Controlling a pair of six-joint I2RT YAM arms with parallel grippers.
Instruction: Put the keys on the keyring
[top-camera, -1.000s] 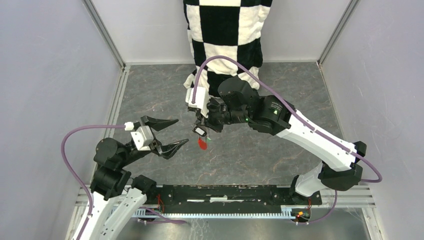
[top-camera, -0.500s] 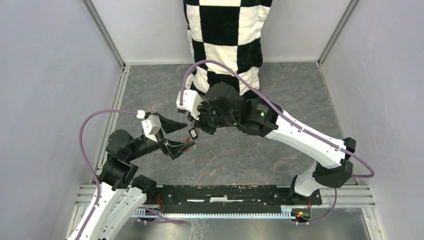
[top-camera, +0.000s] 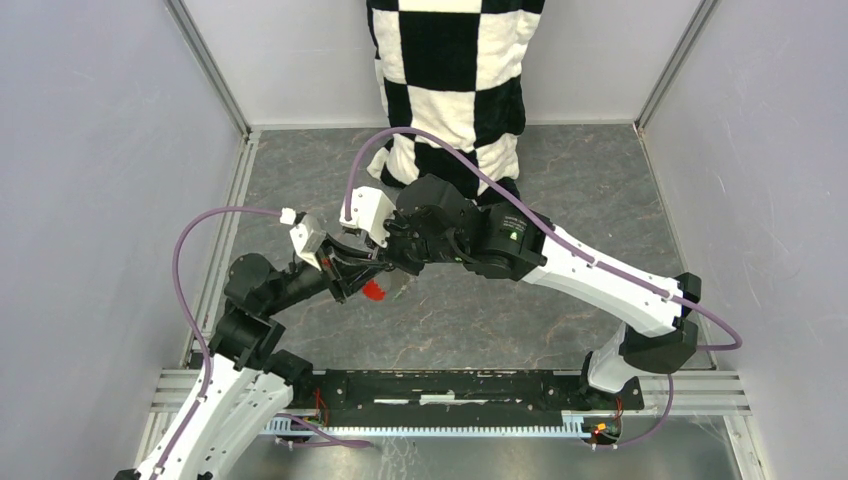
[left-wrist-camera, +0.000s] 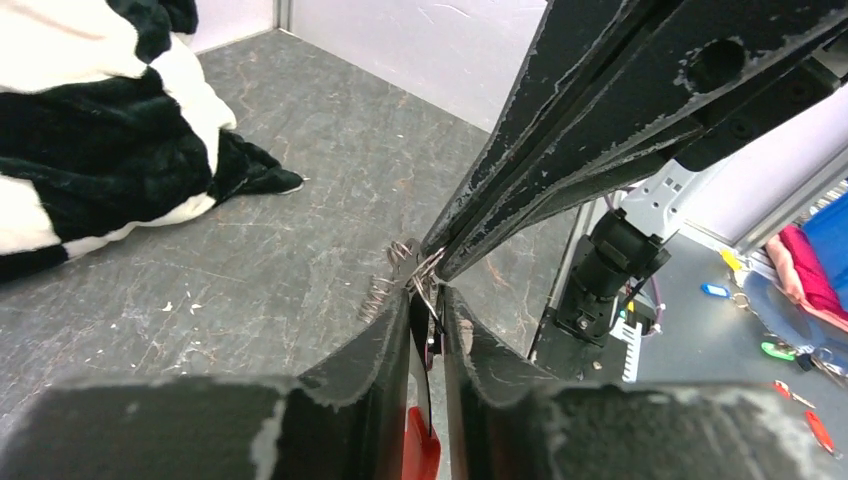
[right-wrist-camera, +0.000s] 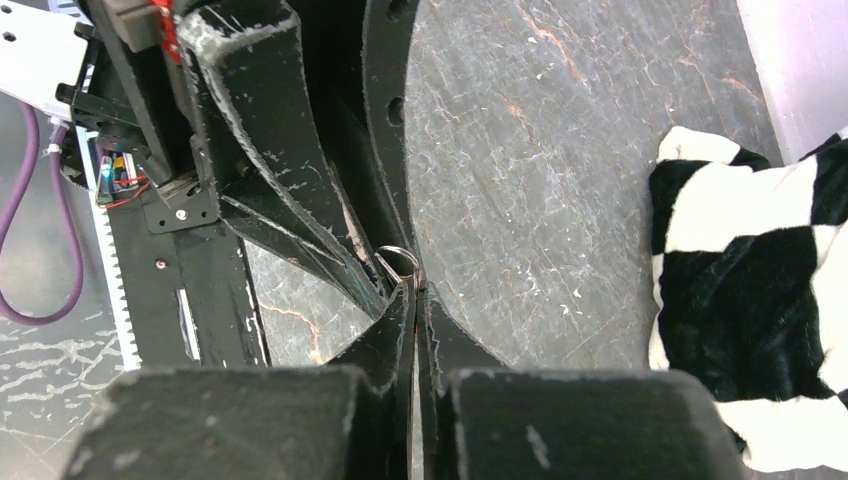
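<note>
Centrally, 2 claws meet tip to tip over the grey marbled table (top-camera: 500, 320). The right gripper (right-wrist-camera: 414, 290) is clenched on the thin silvery keyring (right-wrist-camera: 397, 262); the left gripper (left-wrist-camera: 428, 295) is closing on it too, above its flat red tag (top-camera: 374, 291). Bare room lies toward 3 o'clock; plush checkered cloth (top-camera: 450, 70) crowds 12.

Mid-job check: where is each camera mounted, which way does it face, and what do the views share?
Top external: above and behind the robot, looking down on the table; both arms show, left tool and right tool meet at the keyring.
Left wrist: looks along its own fingers across the table; right tool's fingers enter from upper right.
Right wrist: looks down its fingers at the table.
Shared: keyring, checkered cloth.
</note>
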